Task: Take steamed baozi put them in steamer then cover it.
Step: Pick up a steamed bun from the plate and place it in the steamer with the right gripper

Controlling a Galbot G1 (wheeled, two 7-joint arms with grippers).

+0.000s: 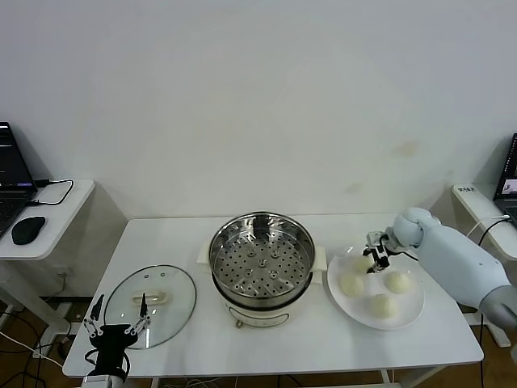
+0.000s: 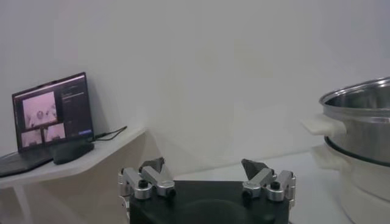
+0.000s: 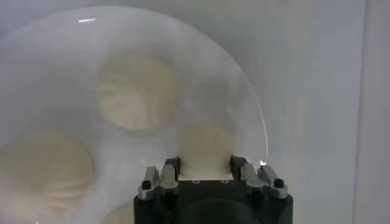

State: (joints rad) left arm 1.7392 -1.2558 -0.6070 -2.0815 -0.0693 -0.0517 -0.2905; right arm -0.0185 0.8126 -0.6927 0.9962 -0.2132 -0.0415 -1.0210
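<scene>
My right gripper is down over the white plate and shut on one steamed baozi, a cream-white bun squeezed between its two fingers. Three more baozi lie on the plate around it. The steamer, a shiny steel pot with a perforated tray, stands uncovered at the table's centre and holds nothing. The cover, a glass lid with a cream handle, lies flat at the front left. My left gripper hangs open at the table's front edge beside the cover, holding nothing.
A side table at the left carries a laptop and a mouse. Another side table stands at the right. The steamer's side handle juts toward the left arm.
</scene>
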